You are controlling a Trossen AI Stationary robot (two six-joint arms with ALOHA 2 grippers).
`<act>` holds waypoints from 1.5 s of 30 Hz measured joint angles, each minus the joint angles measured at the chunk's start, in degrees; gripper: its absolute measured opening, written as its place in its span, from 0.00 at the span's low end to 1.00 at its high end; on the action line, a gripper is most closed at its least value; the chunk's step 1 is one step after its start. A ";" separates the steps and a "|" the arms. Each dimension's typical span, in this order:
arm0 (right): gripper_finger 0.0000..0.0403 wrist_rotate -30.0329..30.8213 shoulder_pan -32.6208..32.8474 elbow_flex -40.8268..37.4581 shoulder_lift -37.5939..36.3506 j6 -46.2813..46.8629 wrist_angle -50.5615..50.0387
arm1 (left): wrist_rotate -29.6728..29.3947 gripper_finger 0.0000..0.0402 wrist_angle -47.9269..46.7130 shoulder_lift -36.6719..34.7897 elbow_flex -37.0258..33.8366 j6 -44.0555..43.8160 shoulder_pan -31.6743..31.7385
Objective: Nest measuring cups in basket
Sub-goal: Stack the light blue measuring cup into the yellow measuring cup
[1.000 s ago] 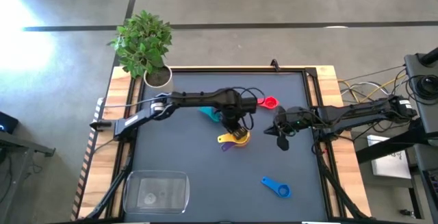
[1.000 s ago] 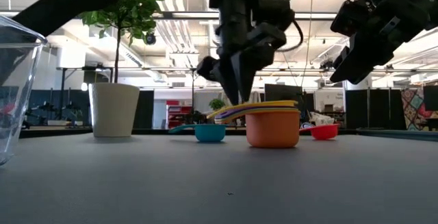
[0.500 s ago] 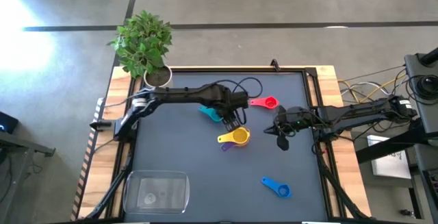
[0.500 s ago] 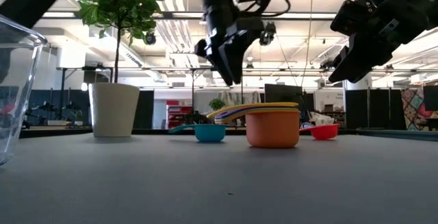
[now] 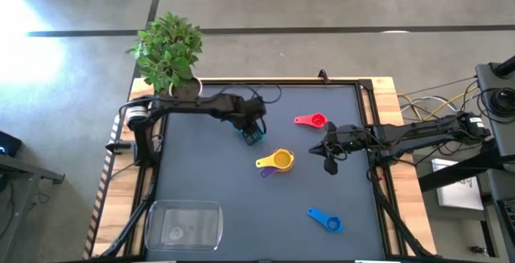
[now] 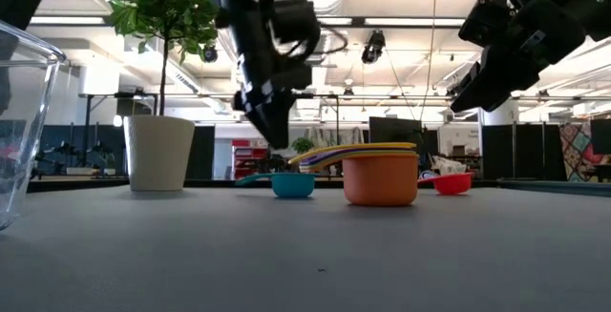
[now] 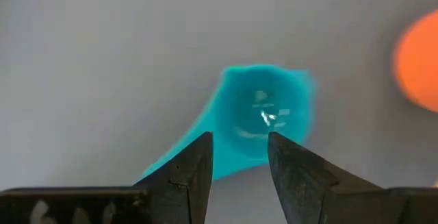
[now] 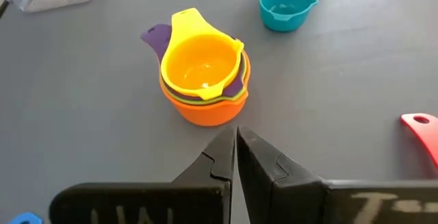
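The left claw hangs directly above the teal cup, with its fingers a little apart and holding nothing. The cup's bowl lies just beyond the fingertips, and its handle runs back under one finger. This cup sits on the surface next to the nested stack topped by the yellow cup. The right claw waits closed and empty near the stack. The basket is well apart, at the near left corner.

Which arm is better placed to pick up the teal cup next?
Left. The left gripper hangs open right above the teal cup, fingers straddling its near edge. The right gripper is shut and waits beyond the nested stack, farther from that cup.
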 joint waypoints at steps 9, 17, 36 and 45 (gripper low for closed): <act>0.02 0.00 0.00 -0.46 0.04 -0.02 0.03 | -0.04 0.31 2.17 2.23 -2.31 3.85 3.36; 0.02 0.08 0.00 -0.70 0.07 -0.63 0.03 | 0.00 0.40 4.52 3.59 -2.31 5.28 3.51; 0.02 0.08 0.00 -0.90 0.07 -0.63 0.44 | -1.01 0.37 2.90 7.35 -1.30 -2.08 2.62; 0.02 0.09 0.00 -0.90 0.07 -0.99 0.44 | 5.40 0.04 -7.93 7.31 6.50 -13.69 1.88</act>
